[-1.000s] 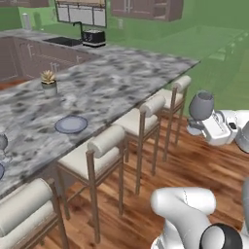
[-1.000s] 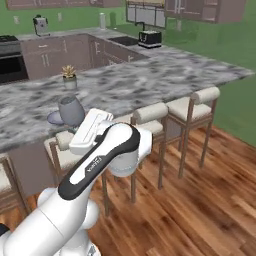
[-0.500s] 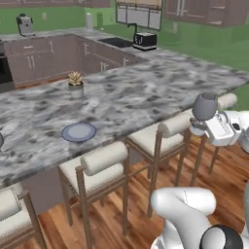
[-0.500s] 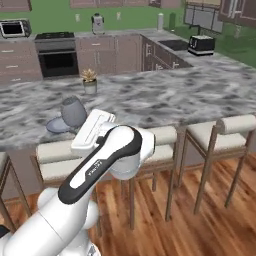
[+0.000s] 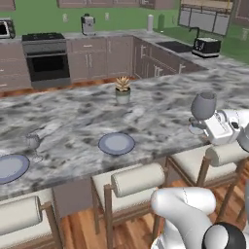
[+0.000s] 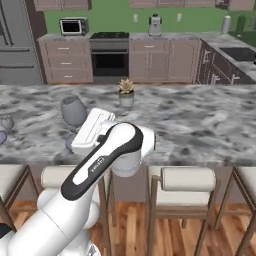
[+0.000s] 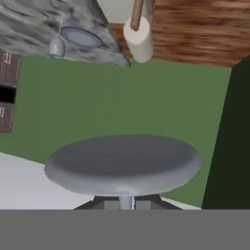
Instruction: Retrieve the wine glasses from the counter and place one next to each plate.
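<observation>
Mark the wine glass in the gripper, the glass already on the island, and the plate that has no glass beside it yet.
held wine glass (image 5: 203, 105), left base view, on its bowl.
standing wine glass (image 5: 33, 142), left base view, on its bowl.
bare plate (image 5: 116, 143), left base view, on its flat middle.

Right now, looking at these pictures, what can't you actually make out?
- Claw fingertips: hidden behind the held wine glass and white hand in the left base view, so the grip itself is unseen.
- Left plate: cut off by the left edge of the left base view.
- Second wine glass: small and faint in the right base view.
- Held glass's foot: blocks the hand view.
</observation>
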You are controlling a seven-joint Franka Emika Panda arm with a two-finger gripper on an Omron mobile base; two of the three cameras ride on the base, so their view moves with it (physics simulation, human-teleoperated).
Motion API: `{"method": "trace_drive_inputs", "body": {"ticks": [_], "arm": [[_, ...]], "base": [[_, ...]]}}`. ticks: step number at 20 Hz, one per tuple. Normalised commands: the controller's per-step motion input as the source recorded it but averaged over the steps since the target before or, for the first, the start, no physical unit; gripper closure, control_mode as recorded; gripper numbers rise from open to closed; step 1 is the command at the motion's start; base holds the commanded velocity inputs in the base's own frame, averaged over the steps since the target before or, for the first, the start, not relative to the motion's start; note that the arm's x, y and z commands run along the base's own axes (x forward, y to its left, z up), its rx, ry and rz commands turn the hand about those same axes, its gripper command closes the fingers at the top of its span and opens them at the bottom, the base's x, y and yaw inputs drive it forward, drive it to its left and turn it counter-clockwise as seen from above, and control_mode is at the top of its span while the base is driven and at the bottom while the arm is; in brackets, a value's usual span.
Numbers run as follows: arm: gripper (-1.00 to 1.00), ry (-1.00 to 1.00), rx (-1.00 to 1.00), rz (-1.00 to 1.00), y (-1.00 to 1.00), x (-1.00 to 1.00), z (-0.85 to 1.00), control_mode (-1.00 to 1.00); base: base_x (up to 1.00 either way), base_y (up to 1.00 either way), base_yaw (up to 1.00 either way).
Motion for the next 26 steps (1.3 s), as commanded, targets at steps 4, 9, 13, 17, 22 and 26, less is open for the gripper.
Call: {"method": "trace_drive_inputs", "body": {"ticks": [4,9,13,17,22,26], "arm": [[1.0,0.0,0.0,0.0,0.0,0.0,0.0,1.0],[1.0,0.0,0.0,0.0,0.0,0.0,0.0,1.0],[1.0,0.0,0.0,0.0,0.0,0.0,0.0,1.0],[1.0,0.0,0.0,0.0,0.0,0.0,0.0,1.0],[1.0,0.0,0.0,0.0,0.0,0.0,0.0,1.0],[1.0,0.0,0.0,0.0,0.0,0.0,0.0,1.0]], "base": [[0.84,0.0,0.43],[0.78,-0.1,0.47],[0.66,-0.28,0.5],[0.61,-0.15,0.33],[0.7,-0.36,0.36],[0.71,-0.34,0.28]]}}
